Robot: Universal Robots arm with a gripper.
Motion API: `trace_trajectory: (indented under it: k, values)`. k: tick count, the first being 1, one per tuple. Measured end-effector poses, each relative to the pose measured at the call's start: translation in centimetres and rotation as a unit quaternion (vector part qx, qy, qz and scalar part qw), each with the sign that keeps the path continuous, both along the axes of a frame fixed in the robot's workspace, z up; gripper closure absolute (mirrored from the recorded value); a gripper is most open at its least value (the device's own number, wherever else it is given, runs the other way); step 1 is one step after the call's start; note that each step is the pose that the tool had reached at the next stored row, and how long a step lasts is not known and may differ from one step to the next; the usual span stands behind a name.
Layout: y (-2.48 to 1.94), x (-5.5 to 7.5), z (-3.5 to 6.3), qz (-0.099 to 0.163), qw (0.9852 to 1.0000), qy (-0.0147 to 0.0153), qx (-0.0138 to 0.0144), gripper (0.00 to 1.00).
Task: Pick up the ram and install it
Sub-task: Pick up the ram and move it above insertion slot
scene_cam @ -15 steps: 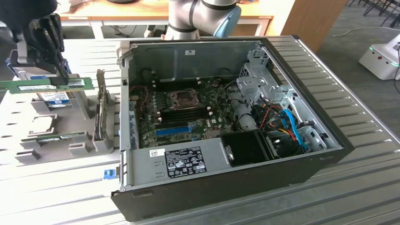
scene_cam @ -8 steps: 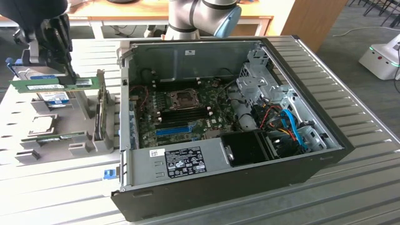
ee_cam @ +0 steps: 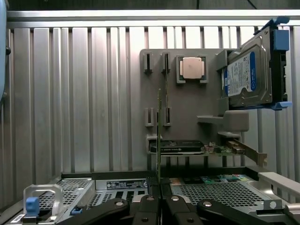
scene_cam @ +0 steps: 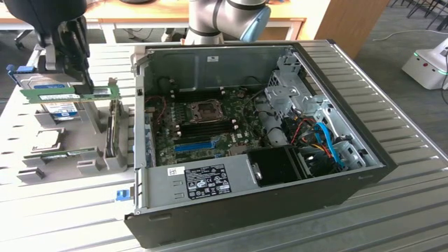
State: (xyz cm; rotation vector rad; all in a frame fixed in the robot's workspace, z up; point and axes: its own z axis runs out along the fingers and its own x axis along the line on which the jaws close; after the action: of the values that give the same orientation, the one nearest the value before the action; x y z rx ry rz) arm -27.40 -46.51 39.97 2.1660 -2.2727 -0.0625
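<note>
**A:** Under the claw point(scene_cam: 78, 84), what's there?

**B:** The slatted bench point(scene_cam: 392, 210). On it, the open computer case point(scene_cam: 210, 223) sits off to the claw's side, toward the exterior view's right. A grey parts holder point(scene_cam: 91, 160) is right below the claw.

**A:** And the claw itself?

**B:** It is pinching a green memory stick point(scene_cam: 42, 96) by its top edge. The stick hangs level above the holder and looks clear of it. A twin stick point(scene_cam: 63, 154) lies in the holder lower down.

**A:** So which step is this?

**B:** I'd say the pick-up is done and the carry to the case is in hand. Fitting calls for lining the stick's lower edge squarely over one of the dark slots point(scene_cam: 206, 127) on the circuit board point(scene_cam: 234, 137), then pressing straight down.
</note>
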Motion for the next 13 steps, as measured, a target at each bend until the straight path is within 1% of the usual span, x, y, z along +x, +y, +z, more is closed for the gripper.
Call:
trace_trajectory:
  k: [13]
  values:
    - [-0.01,2.7,0.0,0.0,1.0,0.0028,0.0,0.88]
